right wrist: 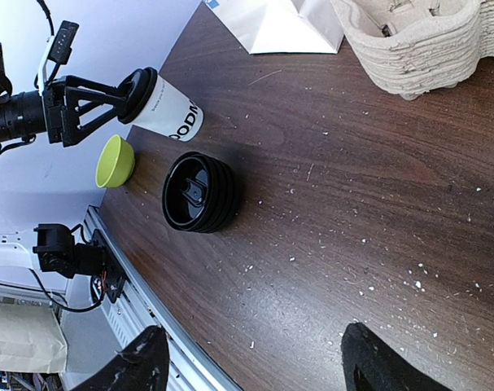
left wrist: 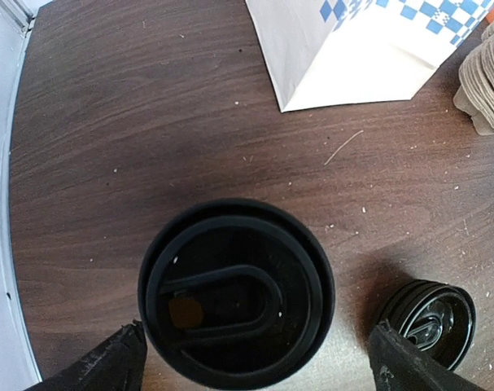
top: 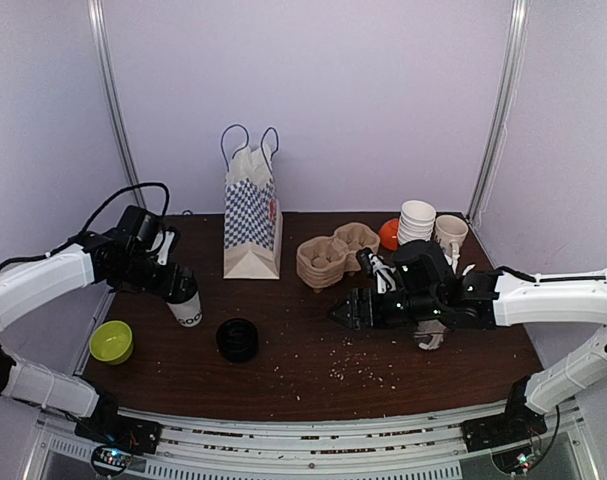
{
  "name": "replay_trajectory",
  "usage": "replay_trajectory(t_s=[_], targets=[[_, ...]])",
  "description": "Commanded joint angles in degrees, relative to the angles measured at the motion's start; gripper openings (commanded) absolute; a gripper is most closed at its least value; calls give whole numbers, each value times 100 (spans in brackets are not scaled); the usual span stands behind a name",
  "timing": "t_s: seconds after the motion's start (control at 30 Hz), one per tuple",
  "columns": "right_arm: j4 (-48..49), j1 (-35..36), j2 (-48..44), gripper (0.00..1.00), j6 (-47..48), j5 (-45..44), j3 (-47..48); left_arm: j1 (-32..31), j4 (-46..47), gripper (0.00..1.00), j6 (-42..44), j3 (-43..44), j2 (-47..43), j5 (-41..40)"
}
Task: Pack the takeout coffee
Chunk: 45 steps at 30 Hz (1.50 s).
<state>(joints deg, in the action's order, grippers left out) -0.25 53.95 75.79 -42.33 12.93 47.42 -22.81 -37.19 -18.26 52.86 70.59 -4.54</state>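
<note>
The takeout coffee cup [top: 188,308] is white with a black lid [left wrist: 236,293] and stands on the dark table at the left. My left gripper [top: 180,286] is open, with its fingers [left wrist: 108,368] to either side of the lid; the right-hand finger stands clear of it. The right wrist view shows the same cup [right wrist: 172,114] between those jaws. Brown pulp carrier trays [top: 323,260] sit mid-table behind my right gripper [top: 345,310]. That gripper is open over bare wood, nothing between its fingertips [right wrist: 255,362].
A blue-and-white checked paper bag [top: 251,215] stands upright at the back. A stack of black lids [top: 237,340] lies right of the cup. A green bowl [top: 111,341] sits near the left edge. White stacked cups [top: 416,220] and an orange object [top: 388,235] stand back right.
</note>
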Motion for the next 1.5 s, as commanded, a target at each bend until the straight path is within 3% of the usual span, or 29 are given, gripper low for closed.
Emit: replay_trajectory(t_s=[0.0,0.07,0.13,0.3,0.4,0.5,0.8,1.17,1.23,1.33,1.37,1.47], targets=[[82,-26,16,74,45,48,110,46,-142,98,-15,263,-276,-139],[78,-33,7,74,39,35,105,42,-26,97,-128,294,-388,1],[107,-34,10,74,32,34,86,40,298,87,-290,181,-562,234],[192,-30,48,74,-41,78,40,42,1638,38,-836,-504,-972,918],[168,-32,41,74,-48,78,53,43,1784,10,-983,-630,-734,878],[156,-26,32,74,-53,76,66,40,1713,0,-995,-672,-481,721],[358,-20,182,73,-208,198,-17,40,1720,0,-1083,-965,-277,259],[674,76,488,74,-367,321,6,42,1761,0,-1037,-1080,-328,479],[866,71,658,74,-419,428,85,42,1635,17,-943,-836,-458,612],[1029,106,1059,74,-492,578,340,42,1355,59,-783,-400,-609,825],[1047,126,1199,74,-498,610,439,42,1264,68,-731,-245,-654,888],[1041,202,1690,75,-505,656,833,40,1007,82,-590,98,-825,1002]])
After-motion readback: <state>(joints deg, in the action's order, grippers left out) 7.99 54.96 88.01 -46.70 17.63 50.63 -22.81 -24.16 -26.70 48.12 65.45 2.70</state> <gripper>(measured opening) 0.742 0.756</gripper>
